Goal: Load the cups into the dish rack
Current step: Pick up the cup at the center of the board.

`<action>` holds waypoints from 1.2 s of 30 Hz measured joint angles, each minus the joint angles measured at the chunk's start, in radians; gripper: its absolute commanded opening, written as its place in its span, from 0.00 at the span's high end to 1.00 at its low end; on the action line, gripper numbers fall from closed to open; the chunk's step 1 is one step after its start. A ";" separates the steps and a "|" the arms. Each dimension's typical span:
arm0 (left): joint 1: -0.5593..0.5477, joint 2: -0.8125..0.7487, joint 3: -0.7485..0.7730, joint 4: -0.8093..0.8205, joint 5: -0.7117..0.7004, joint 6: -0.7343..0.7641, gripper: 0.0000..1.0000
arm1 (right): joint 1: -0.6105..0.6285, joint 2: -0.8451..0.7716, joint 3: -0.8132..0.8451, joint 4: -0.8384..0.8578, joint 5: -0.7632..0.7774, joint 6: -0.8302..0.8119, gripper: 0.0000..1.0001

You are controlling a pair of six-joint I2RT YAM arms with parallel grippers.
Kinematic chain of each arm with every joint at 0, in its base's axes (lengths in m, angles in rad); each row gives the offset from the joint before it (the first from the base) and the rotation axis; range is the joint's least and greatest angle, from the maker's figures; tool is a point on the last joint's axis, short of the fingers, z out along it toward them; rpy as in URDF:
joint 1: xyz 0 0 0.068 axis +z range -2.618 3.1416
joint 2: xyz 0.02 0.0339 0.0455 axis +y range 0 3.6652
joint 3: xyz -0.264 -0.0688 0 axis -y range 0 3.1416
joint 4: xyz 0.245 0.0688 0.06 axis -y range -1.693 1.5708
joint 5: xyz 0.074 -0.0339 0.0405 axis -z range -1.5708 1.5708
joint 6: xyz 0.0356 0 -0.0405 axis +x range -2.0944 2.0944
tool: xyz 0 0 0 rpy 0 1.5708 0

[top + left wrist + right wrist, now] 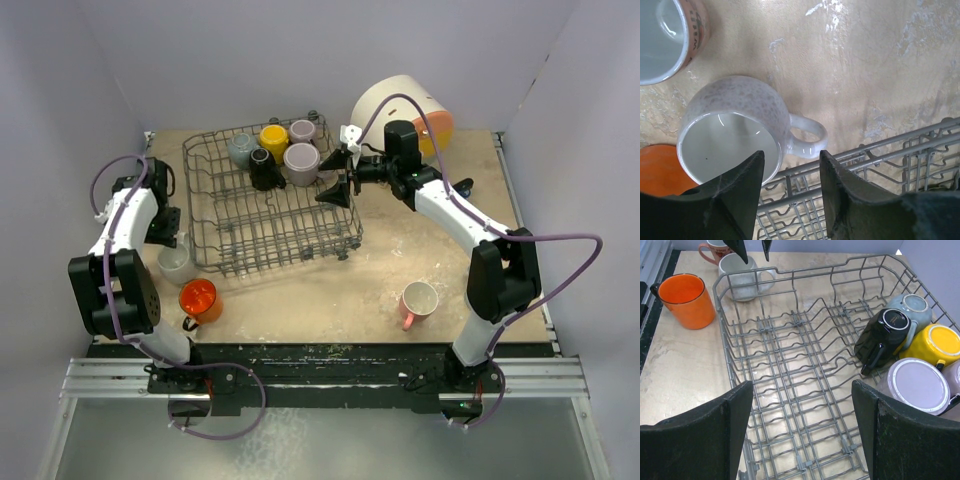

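Observation:
The grey wire dish rack point(270, 215) holds several cups at its far end: grey point(240, 150), yellow point(273, 136), black point(264, 170) and two mauve point(301, 163). On the table to its left stand a speckled white cup point(735, 125), its handle point(807, 137) towards the rack, and an orange cup point(199, 298). My left gripper point(790, 172) hangs open just above the white cup's rim and the rack's edge, with nothing between its fingers. My right gripper point(802, 410) stands wide open and empty over the dish rack point(790, 355), beside the mauve cup point(917, 385).
A pink cup point(418, 302) stands alone at the front right of the table. Another pinkish lettered cup point(670, 35) sits beyond the white one, hidden under the left arm in the top view. A big white cylinder point(400, 105) lies at the back right.

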 measured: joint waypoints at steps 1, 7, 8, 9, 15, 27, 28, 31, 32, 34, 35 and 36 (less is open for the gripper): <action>0.003 0.000 -0.004 0.003 0.002 -0.016 0.51 | 0.000 0.000 0.000 0.000 0.000 0.000 0.18; 0.027 0.000 -0.047 0.019 0.019 -0.085 0.51 | 0.000 0.000 0.000 0.000 0.000 0.000 0.18; 0.030 0.001 -0.048 0.020 0.021 -0.093 0.51 | 0.000 0.000 0.000 0.000 0.000 0.000 0.18; 0.034 0.003 -0.049 0.023 0.024 -0.097 0.51 | 0.000 0.000 0.000 0.000 0.000 0.000 0.18; 0.054 0.053 -0.057 0.050 0.052 -0.108 0.51 | 0.000 0.000 -0.013 0.000 -0.001 0.000 0.19; 0.064 0.089 -0.074 0.089 0.070 -0.108 0.96 | 0.000 0.000 -0.014 0.000 0.000 0.000 0.18; 0.064 0.089 -0.078 0.106 0.068 -0.101 0.99 | 0.000 0.000 -0.014 0.000 0.000 0.000 0.18; 0.065 0.083 -0.094 0.116 0.061 -0.085 1.00 | 0.000 0.000 -0.014 0.000 0.000 0.000 0.18; 0.065 0.078 -0.097 0.122 0.058 -0.074 1.00 | 0.000 0.000 -0.014 0.000 -0.001 0.000 0.18; 0.065 0.062 -0.100 0.136 0.046 -0.045 1.00 | 0.000 0.000 -0.014 -0.001 0.000 0.000 0.18; 0.065 0.050 -0.100 0.145 0.039 -0.030 1.00 | 0.000 0.000 -0.014 -0.003 -0.001 0.000 0.18; 0.065 0.039 -0.100 0.153 0.032 -0.017 1.00 | 0.000 0.000 -0.014 -0.007 -0.001 -0.001 0.18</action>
